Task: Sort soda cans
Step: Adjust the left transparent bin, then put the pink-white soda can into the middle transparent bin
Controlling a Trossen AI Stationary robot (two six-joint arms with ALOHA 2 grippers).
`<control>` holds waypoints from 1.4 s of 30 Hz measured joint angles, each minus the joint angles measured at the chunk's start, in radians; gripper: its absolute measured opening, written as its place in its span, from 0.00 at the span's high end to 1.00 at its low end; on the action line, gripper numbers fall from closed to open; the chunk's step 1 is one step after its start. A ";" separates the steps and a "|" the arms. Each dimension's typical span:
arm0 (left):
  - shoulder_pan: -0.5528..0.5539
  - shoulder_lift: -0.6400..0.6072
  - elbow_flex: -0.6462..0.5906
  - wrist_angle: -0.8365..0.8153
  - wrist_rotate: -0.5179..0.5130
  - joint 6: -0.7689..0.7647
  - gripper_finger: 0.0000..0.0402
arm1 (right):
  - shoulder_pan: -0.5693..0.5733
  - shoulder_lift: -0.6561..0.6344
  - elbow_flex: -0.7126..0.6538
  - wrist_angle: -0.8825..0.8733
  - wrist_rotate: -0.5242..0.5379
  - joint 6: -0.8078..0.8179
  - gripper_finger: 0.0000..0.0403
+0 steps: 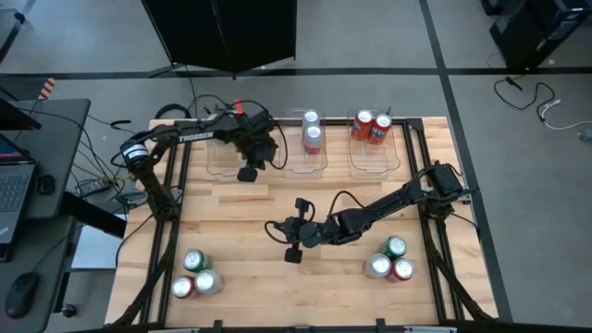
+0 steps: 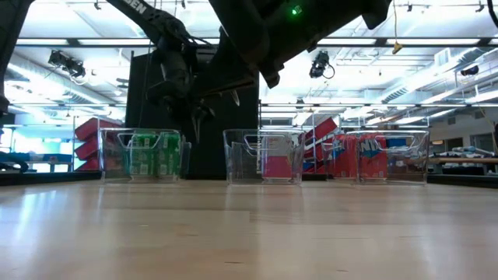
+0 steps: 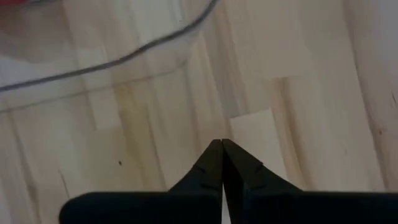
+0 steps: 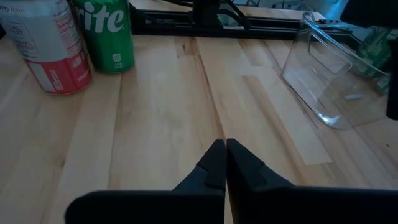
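Note:
Three clear bins stand along the far edge. The left bin [image 2: 144, 155] holds green soda cans [image 2: 148, 154], the middle bin [image 1: 307, 153] holds silver-white cans [image 1: 313, 139], and the right bin [image 1: 375, 148] holds red cans [image 1: 380, 128]. Three cans stand near left: green [image 1: 194, 262], red [image 1: 183, 288], silver-white [image 1: 207, 282]. Three more stand near right: green [image 1: 395, 247], silver-white [image 1: 376, 266], red [image 1: 401, 270]. My left gripper [image 3: 222, 146] is shut and empty above bare wood, just in front of the left bin. My right gripper [image 4: 224, 146] is shut and empty over the table's middle.
Dark rails run along the table's left and right sides [image 1: 171, 213]. Bare wood lies between the two can groups and in front of the bins. Beyond the left edge stands a desk with a laptop [image 1: 14, 185]. Cables lie at the far left corner.

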 joint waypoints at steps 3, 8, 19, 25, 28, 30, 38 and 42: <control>0.000 0.000 -0.003 -0.042 -0.023 -0.012 0.98 | 0.000 0.000 0.000 -0.001 0.000 0.000 1.00; -0.007 0.000 -0.005 -0.118 -0.047 -0.065 0.99 | 0.000 0.000 0.000 -0.001 0.000 -0.001 1.00; -0.125 -0.075 -0.005 -0.091 0.116 -0.134 1.00 | 0.025 -0.063 0.000 -0.089 0.031 0.018 0.99; -0.208 -0.182 -0.013 0.102 0.246 -0.158 1.00 | 0.098 -0.153 0.000 -0.223 0.113 0.076 0.99; -0.251 -0.243 -0.082 0.257 0.254 -0.191 1.00 | 0.143 -0.180 0.000 -0.273 0.145 0.118 0.99; -0.280 -0.285 -0.156 0.384 0.256 -0.217 1.00 | 0.171 -0.190 0.000 -0.308 0.154 0.153 0.99; -0.382 -0.449 -0.515 0.871 0.237 -0.386 1.00 | 0.263 -0.201 0.000 -0.470 0.155 0.362 0.98; -0.459 -0.524 -0.665 1.063 0.168 -0.450 1.00 | 0.300 -0.215 0.000 -0.577 0.155 0.483 0.94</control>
